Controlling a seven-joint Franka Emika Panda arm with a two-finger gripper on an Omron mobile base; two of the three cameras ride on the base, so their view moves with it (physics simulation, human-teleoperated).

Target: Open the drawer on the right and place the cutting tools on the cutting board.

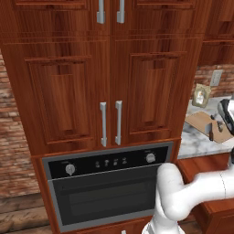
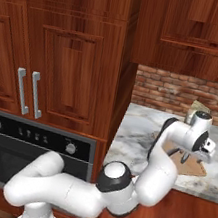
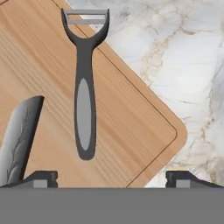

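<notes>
— Well, how wide, that gripper [image 3: 111,178]?

— Spread wide, judging by the hand view: 2 dark fingertips [image 3: 41,178] low in the picture, well apart, nothing between them. Holds nothing, touches nothing.

— And below it?

— Hangs over the cutting board [image 3: 131,131], near a rounded corner. On the board, a dark peeler [image 3: 84,87] with a grey grip inset, handle end toward the gripper, silver blade at the far end, just about over the board's edge. Lies between the 2 fingertips' lines but ahead of them, apart from both.

— Anything else on the board?

— Beside the peeler, a patterned grey knife blade [image 3: 19,135], running toward 1 fingertip; cannot tell whether touching it.

— Seen from the base?

— From the left base view, board [image 1: 201,121] flat on the marble countertop [image 1: 196,141], a small dark tool [image 1: 211,132] on it, just beside the arm's wrist. From the right base view, wrist bent down over the board [image 2: 194,169], mostly hiding it.

— The drawer?

— Cannot tell its state. Reddish-brown wood under the counter, nothing more certain.
</notes>
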